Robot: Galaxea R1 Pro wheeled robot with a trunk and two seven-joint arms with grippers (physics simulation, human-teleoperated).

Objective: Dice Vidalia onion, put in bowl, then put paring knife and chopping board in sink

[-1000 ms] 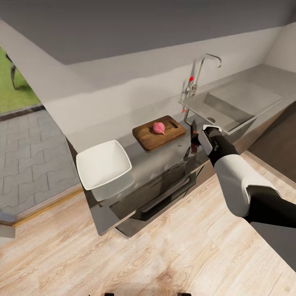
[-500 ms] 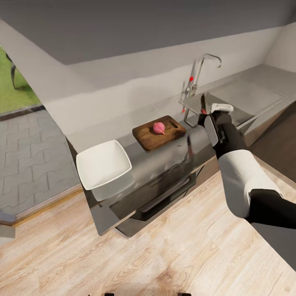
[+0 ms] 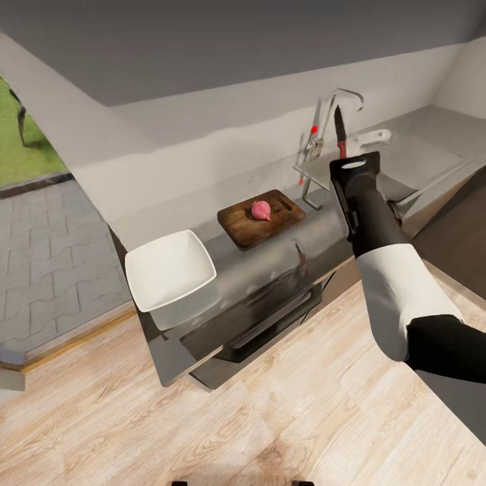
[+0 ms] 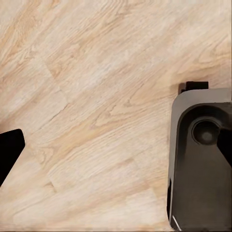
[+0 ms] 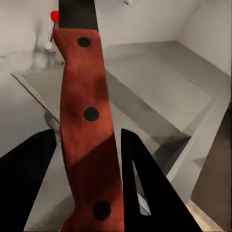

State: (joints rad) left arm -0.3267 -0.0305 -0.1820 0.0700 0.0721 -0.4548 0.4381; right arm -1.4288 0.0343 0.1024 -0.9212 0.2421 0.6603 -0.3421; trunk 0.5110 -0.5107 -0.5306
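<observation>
a home kitchen: long grey countertop with dark drawers beneath; steel sink with drainboard and chrome tap; wooden chopping board and white bowl on top; light wood floor; paved patio and grass outside.

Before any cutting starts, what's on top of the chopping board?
One whole pink onion sits on the chopping board, beside its handle slot. The wood under the onion is hidden.

I count one onion, one board, one bowl, one knife, one sink, one tap.
</observation>
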